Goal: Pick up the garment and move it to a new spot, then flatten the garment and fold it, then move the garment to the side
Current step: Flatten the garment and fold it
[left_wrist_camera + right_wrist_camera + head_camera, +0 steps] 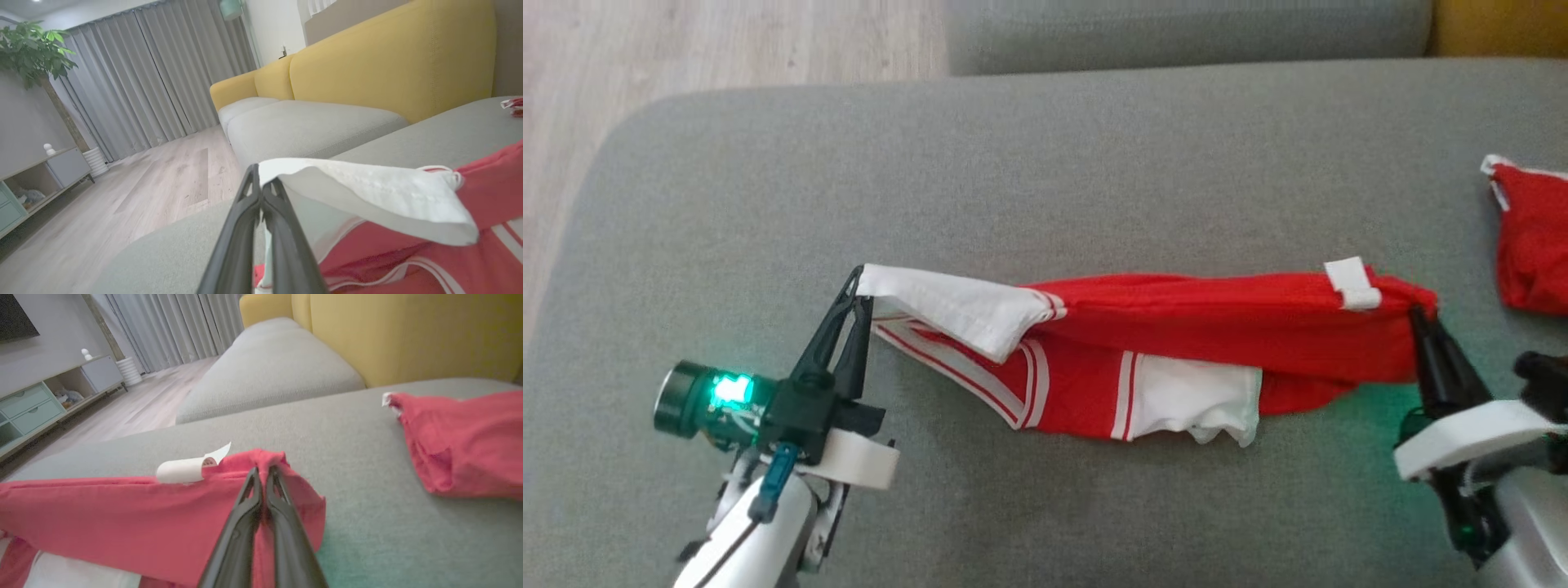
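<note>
Overhead, the garment lies on the cushion with its long axis running left to right between my grippers. My left gripper pinches the white-trimmed end and my right gripper pinches the red end, so each arm has its own end. From the left wrist, that gripper is pressed together on white hem, with cloth trailing right. From the right wrist, the other clamps a red bunch, with cloth trailing left. A second red cloth lies apart, farther right.

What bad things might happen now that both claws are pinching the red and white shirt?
The left claw pinches only a white corner of the shirt, so it may slip out when pulled. The right claw sits near another red cloth and might drag it. The shirt is bunched, so folds may stay.
</note>
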Available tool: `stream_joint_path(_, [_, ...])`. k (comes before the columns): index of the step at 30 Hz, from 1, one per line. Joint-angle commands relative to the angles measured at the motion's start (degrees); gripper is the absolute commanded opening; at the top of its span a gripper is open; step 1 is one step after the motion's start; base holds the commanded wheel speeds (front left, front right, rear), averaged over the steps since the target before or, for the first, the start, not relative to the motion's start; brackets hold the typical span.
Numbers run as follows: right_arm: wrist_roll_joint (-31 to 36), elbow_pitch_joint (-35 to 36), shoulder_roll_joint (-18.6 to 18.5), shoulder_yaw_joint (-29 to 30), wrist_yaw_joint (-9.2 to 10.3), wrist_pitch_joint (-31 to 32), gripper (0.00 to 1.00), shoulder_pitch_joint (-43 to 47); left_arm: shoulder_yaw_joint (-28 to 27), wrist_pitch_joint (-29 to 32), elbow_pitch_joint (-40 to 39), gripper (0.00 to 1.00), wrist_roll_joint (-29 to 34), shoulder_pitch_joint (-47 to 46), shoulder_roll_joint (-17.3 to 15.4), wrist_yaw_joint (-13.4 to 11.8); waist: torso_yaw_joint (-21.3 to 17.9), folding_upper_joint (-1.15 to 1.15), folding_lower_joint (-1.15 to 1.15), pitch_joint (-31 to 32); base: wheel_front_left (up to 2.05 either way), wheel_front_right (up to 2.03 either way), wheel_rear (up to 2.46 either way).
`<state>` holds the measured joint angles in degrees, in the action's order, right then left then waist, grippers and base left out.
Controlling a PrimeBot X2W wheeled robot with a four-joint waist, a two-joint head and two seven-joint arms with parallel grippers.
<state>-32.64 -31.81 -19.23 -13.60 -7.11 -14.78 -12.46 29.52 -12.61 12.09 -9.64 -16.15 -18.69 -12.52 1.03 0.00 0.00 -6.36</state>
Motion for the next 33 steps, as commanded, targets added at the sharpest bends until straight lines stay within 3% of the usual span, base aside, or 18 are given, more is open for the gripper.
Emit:
stream_joint_path(1, [1.3,3.61,-2.34,0.99,-0.37,-0.22,0.0,1.52,-2.29,-0.13,-3.08,0.0,0.3,-4.5,-2.42,0.51,-0.12,0.0,0.0,2.09,0.0,0.0,0.0])
stream_joint_path(9, [4.38,14.96,-6.73,4.94,-0.37,1.27,0.0,3.91,-2.56,1.89,-10.02,0.0,2.3,-11.86,-5.55,2.77,-1.42,0.0,0.0,7.16,0.0,0.0,0.0])
stream_joint_path(14, [6.01,25.08,-8.38,9.42,-0.37,8.71,0.0,3.88,-3.44,4.21,-15.11,0.0,3.0,-17.59,-7.27,4.21,-2.35,0.0,0.0,8.34,0.0,0.0,0.0])
stream_joint_path(18, [6.22,27.42,-7.75,10.9,-0.37,16.8,0.0,6.29,-2.69,8.03,-15.31,0.0,2.72,-18.33,-8.07,5.37,-2.08,0.0,0.0,8.02,0.0,0.0,0.0])
stream_joint_path(19, [6.09,27.25,-7.18,11.11,-0.37,18.35,0.28,7.48,-2.62,8.54,-15.03,0.0,2.77,-17.9,-8.34,5.25,-1.85,0.0,0.0,7.73,0.0,0.0,0.0])
stream_joint_path(20, [5.82,27.12,-6.51,11.15,-0.37,19.48,0.68,8.78,-2.71,8.87,-14.74,0.0,2.56,-17.16,-8.51,4.99,-1.63,0.0,0.0,7.41,0.0,0.0,0.0])
stream_joint_path(21, [5.39,26.88,-5.81,10.94,-0.37,20.1,1.0,10.22,-2.89,9.04,-14.43,0.0,2.15,-16.16,-8.7,4.73,-1.37,0.0,0.0,7.04,0.0,0.0,0.0])
stream_joint_path(28, [1.44,25.34,-2.93,11.04,-0.37,21.94,1.0,19.88,-2.94,9.43,-13.45,0.0,-0.6,-7.34,-10.6,3.95,0.65,0.0,0.0,4.13,0.0,0.0,0.0])
stream_joint_path(33, [-3.6,28.7,-2.99,8.74,-0.37,20.05,1.0,22.39,-3.95,8.75,-13.36,0.0,-1.69,-3.44,-11.82,2.62,1.62,0.0,0.0,2.58,0.0,0.0,0.0])
